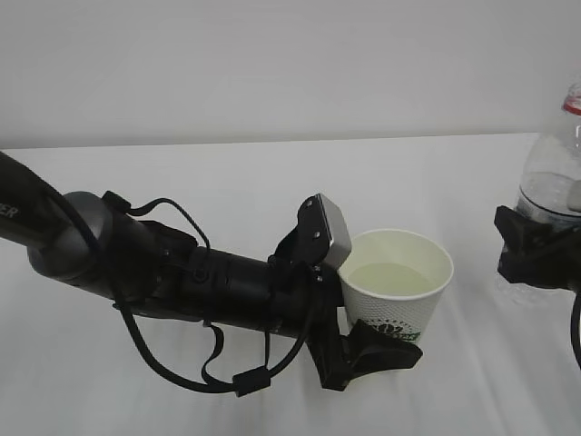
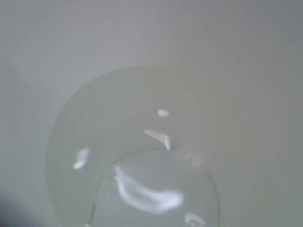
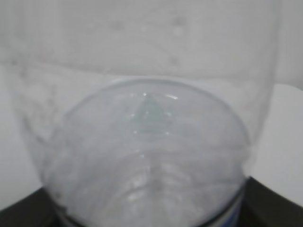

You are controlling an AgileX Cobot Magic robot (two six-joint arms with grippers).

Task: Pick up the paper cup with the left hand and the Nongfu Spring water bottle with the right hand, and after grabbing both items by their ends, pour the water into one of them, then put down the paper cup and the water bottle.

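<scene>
Pour looks done: cup [image 1: 397, 282] holds water [image 1: 392, 277], bottle [image 1: 550, 182] stands upright at right edge, well apart from the cup. Left: set both down and let go. Left hand [image 1: 363, 350] grasps the cup low on its side, over the table [image 1: 227, 182]; whether it's touching down, can't tell. Right hand [image 1: 531, 250] clamps the bottle's lower body, jaws fairly wide around it.

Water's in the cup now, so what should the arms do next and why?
Probably lower the paper cup straight down onto the table and then release it. It already holds water, sits upright in the left end effector, and the bottle stands upright, well apart.
</scene>
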